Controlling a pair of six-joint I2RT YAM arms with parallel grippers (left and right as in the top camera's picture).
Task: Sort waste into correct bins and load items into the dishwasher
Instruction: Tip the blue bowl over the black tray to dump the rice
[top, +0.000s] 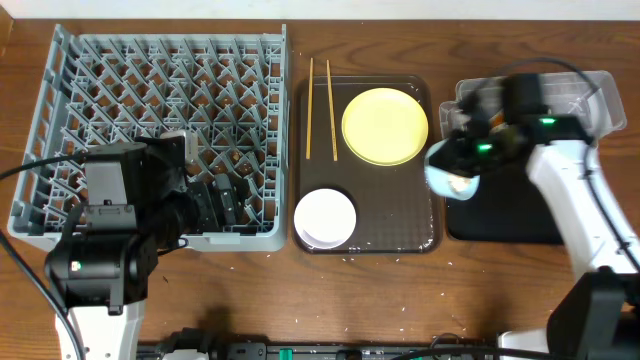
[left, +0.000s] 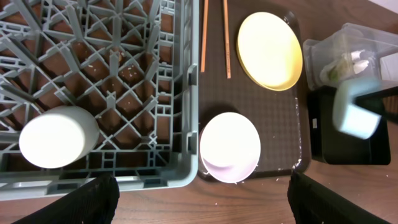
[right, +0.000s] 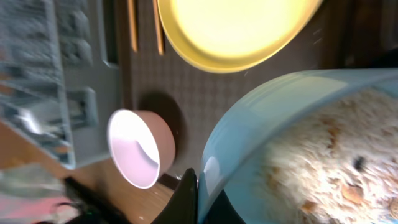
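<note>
The right arm extended from the near right corner, its wrist bent left above the black tray (top: 500, 215). The right gripper (top: 470, 158) was clamped on the rim of the light blue bowl (top: 448, 180), which was tilted, with rice (right: 323, 155) inside, and held just beside the brown tray (top: 425, 235). The left gripper (top: 205, 200) hung over the dish rack (top: 60, 120) at its near side, fingers wide and empty. The chopsticks (top: 320, 95) lay parallel on the brown tray, long axis pointing away from the robot.
</note>
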